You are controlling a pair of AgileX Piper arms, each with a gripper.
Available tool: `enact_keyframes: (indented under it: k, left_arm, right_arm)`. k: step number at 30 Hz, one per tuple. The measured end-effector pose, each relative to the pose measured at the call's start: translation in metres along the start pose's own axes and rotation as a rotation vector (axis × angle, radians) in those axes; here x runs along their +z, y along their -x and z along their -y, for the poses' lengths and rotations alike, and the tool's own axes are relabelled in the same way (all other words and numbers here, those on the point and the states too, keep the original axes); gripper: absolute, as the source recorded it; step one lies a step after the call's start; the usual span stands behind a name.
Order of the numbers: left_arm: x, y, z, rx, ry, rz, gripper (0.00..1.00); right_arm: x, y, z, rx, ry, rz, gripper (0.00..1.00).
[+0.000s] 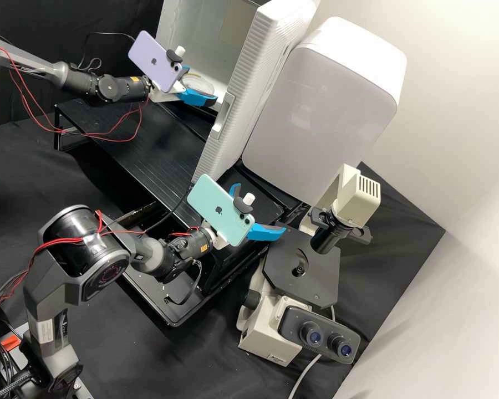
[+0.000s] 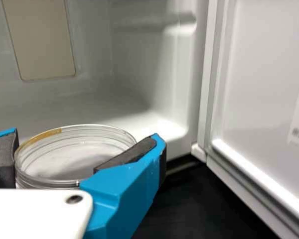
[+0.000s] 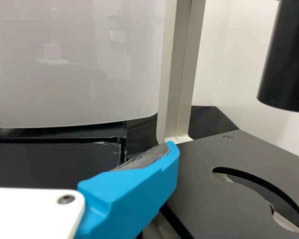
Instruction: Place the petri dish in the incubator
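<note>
Bright, even light, soft glare inside the incubator (image 2: 139, 119), black bench (image 1: 149, 155) dark.

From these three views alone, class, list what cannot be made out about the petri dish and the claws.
1. Petri dish underside: left wrist view, hidden by the left claw and the dish's wall; whether it touches the incubator floor is unclear.
2. Same dish, high view: partly behind the left claw's blue finger.
3. Right claw: right wrist view's edge cuts off one finger.
</note>
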Motion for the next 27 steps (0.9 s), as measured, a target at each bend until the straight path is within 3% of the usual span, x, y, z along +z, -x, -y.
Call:
enact_keyframes:
  k: [5,17,27]
  left_arm:
    - [0.001,-0.014,0.006,-0.036,0.003,-0.035,0.00]
    - [0.000,-0.032,-0.002,-0.049,-0.012,-0.074,0.00]
    - [-0.008,-0.045,-0.018,-0.062,0.050,-0.117,0.00]
  right_arm:
    - [0.000,0.000,0.000,0.000,0.000,0.000,1.00]
    - [0.000,0.000,0.000,0.000,0.000,0.000,1.00]
    - [0.000,0.000,0.000,0.000,0.000,0.000,1.00]
